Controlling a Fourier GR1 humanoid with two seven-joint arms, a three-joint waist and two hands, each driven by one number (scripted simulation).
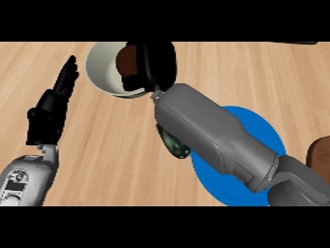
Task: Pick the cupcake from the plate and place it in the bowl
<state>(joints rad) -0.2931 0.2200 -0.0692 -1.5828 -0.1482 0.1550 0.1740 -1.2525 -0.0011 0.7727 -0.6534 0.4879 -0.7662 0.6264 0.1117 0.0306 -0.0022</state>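
**Counter inventory: my right hand over the bowl**

- Counter (125, 145): pale wood planks, carrying all items below.
- Bowl (101, 68): cream, round, at the counter's far edge, left of centre. Its right half is covered by my right hand.
- Right hand (155, 60): black, over the bowl's right side, forearm running in from the near right corner. Fingers curled round a brown item.
- Cupcake (128, 62): brown, seen only as a strip at my right hand's left side, inside the bowl's rim. I cannot tell whether it touches the bowl's floor.
- Plate (263, 131): blue, round, toward the near right, largely hidden under my right forearm.
- Left hand (53, 104): black, open, fingers straight and pointing to the far edge, resting at the counter's left side, well apart from the bowl.
- Brown round object (328, 155): at the right edge, cut off; identity unclear.
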